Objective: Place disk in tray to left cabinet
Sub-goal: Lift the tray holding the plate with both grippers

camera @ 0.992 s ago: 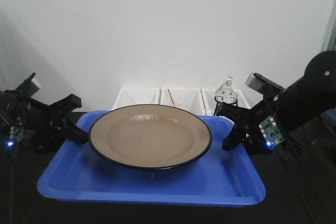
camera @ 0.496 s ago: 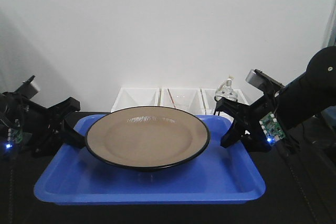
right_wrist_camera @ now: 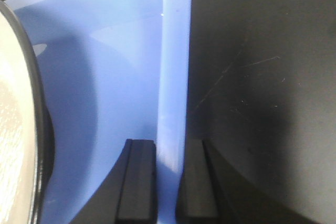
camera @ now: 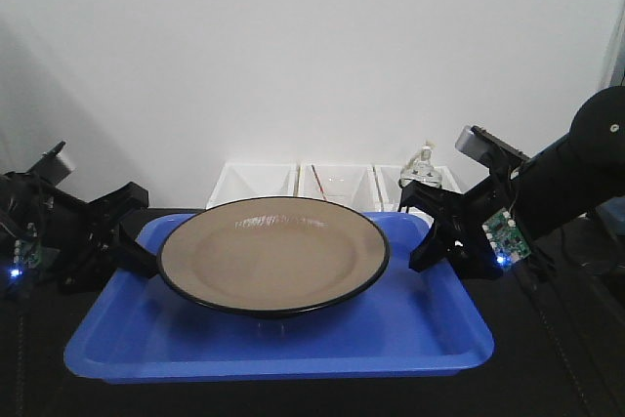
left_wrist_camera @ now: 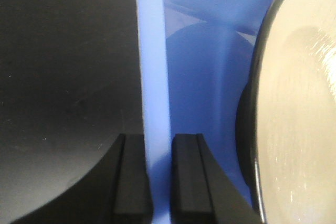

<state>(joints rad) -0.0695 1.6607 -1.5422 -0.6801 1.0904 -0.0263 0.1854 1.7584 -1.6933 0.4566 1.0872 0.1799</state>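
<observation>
Blue tray (camera: 430, 339) lies with its long axis running left to right, and the disk (camera: 273, 256) rests face up in its middle. Left gripper (left_wrist_camera: 157, 145) clamps the left rim, right gripper (right_wrist_camera: 167, 150) the right rim.

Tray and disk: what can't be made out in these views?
Cabinet: in no view.
Where the disk meets the tray: front view, hidden under its rim.
Whether the tray is off the table: front view, near wall hides its base.
Disk's far side: wrist views, cut off by frame edge.
White bins contents: front view, too small.
</observation>
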